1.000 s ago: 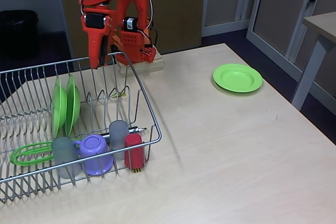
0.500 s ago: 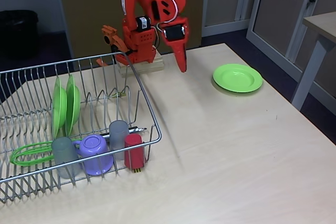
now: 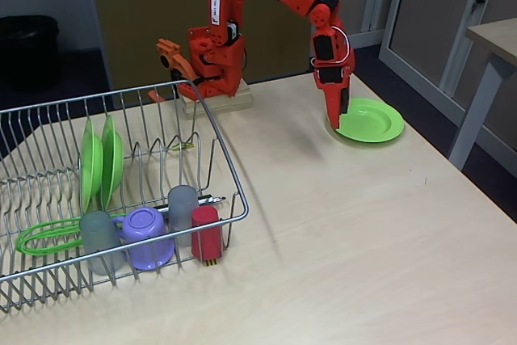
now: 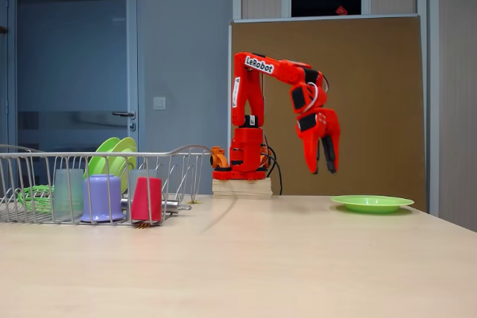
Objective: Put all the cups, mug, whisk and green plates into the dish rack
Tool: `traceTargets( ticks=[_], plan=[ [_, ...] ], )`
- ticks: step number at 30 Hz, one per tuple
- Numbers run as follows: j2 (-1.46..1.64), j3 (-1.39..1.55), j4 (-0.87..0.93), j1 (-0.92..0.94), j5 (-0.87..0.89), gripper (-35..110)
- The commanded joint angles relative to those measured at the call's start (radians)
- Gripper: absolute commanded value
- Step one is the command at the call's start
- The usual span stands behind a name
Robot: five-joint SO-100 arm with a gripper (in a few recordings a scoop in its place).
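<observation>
Lime-green round plastic plate (image 3: 366,119) is the last item out: flat on the pale wooden table (image 3: 347,232), well apart from the silver wire dish rack (image 3: 212,148). Rack already holds two lime-green plates on edge (image 3: 100,163), green-wire whisk (image 3: 44,237), two translucent grey tumblers (image 3: 98,236), lilac handled mug (image 3: 146,236) and the short red cup (image 3: 205,231).

Step in hand, as I judge it: reach for that plate. My orange two-finger gripper (image 4: 325,155) hangs above its near rim, fingers apart, nothing held.

Next move needs a descent to the rim, one finger under or over the edge, then a pinch; a flat plate gives little to bite on.

Side-on fixed view shows the clear height gap between me and the plate (image 4: 371,202). Raised fixed view makes my tip look like it touches the rim, probably just overlap.
</observation>
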Motion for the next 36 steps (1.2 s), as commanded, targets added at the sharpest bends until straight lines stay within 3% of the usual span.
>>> traceTargets(
  ticks=[1, 18, 30, 36],
  plan=[
    [-0.051, -0.025, -0.089, -0.077, 0.126, 29],
    [-0.282, -0.040, -0.377, -0.176, 0.403, 33],
    [-0.293, 0.140, -0.609, -0.150, 0.422, 31],
    [-0.253, 0.212, -0.629, -0.147, 0.423, 24]
  ],
)
